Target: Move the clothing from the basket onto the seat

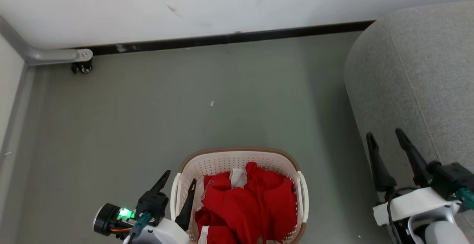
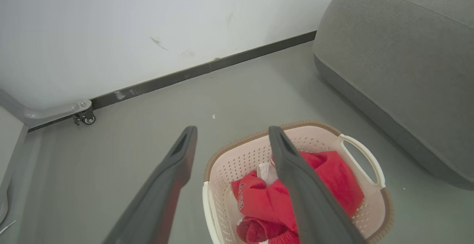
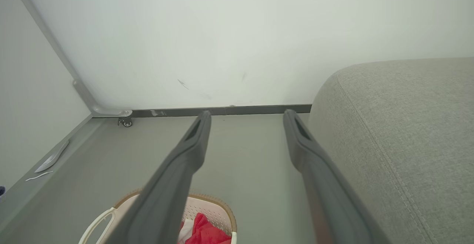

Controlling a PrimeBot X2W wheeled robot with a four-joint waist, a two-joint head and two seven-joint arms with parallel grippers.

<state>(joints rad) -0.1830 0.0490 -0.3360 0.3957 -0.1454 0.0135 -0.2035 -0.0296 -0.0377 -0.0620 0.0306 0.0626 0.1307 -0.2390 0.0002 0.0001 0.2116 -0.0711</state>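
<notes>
Floor (image 1: pixel 148 125) open around basket (image 1: pixel 237 150), seat (image 1: pixel 426 70) apart; left end effector (image 1: pixel 180 176), right end effector (image 1: pixel 384 133) spread, empty.

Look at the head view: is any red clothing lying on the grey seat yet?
No; all the red clothing in view sits inside the basket, and the seat carries none on its visible grey fabric.

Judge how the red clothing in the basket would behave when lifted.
Probably floppy: the clothing lies crumpled in soft folds, so it should drape and trail from a pinch. Likely light: the fabric looks thin. Pieces look tangled in the basket, so one lift may drag another along.
</notes>
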